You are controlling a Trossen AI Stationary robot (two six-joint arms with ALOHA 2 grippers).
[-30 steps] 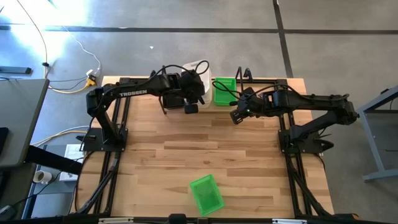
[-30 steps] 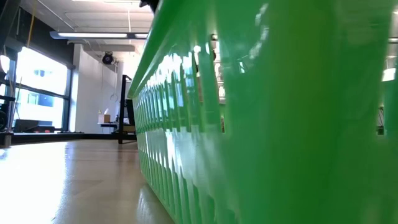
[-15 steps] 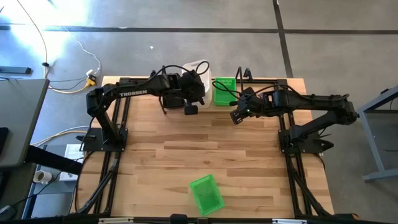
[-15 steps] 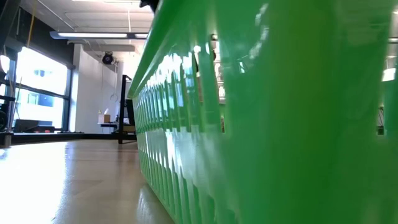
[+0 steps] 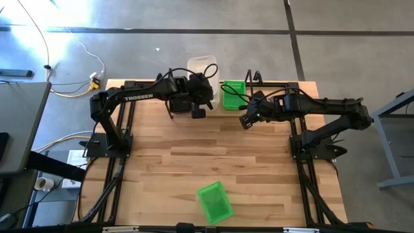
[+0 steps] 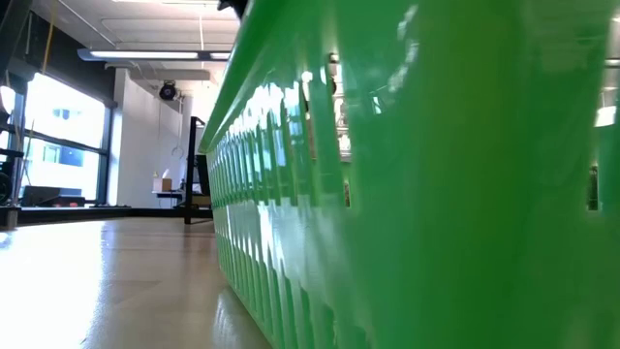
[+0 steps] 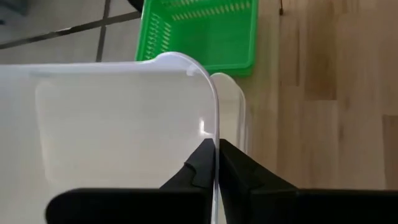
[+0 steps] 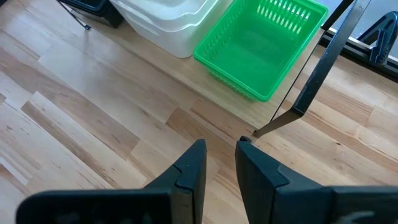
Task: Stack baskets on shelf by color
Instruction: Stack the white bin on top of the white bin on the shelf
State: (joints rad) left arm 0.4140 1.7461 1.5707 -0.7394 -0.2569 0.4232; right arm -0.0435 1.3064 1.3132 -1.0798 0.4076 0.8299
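Observation:
A white basket point(image 7: 118, 118) sits over a second white basket point(image 7: 231, 99) at the table's far edge, with my left gripper point(image 7: 216, 146) shut on it. Beside them a green basket point(image 5: 233, 92) stands by the shelf's black rods point(image 8: 314, 74). Another green basket point(image 5: 215, 200) lies near the front edge and fills the low view point(image 6: 407, 194). My right gripper point(image 8: 221, 149) hovers open over bare wood just short of the far green basket point(image 8: 261, 43), holding nothing. My left gripper pinches the upper white basket's side wall at its rim point(image 7: 215, 127), close to a rounded corner. One finger is inside the basket and one outside. The fingers slant down from above. Whether the basket rests in the lower one or is lifted off it, I cannot tell.
The wooden tabletop point(image 5: 213, 155) stretches bare between the far baskets and the near green one. Both arm bases and their black frames point(image 5: 110, 139) stand along the table's left and right sides. A thin shelf rod point(image 8: 277, 124) slants down to the table just beyond my right gripper.
My left gripper has shut on the upper white basket's wall. That basket has turned a little and now sits squarer to the table's far edge. My right gripper has kept still.

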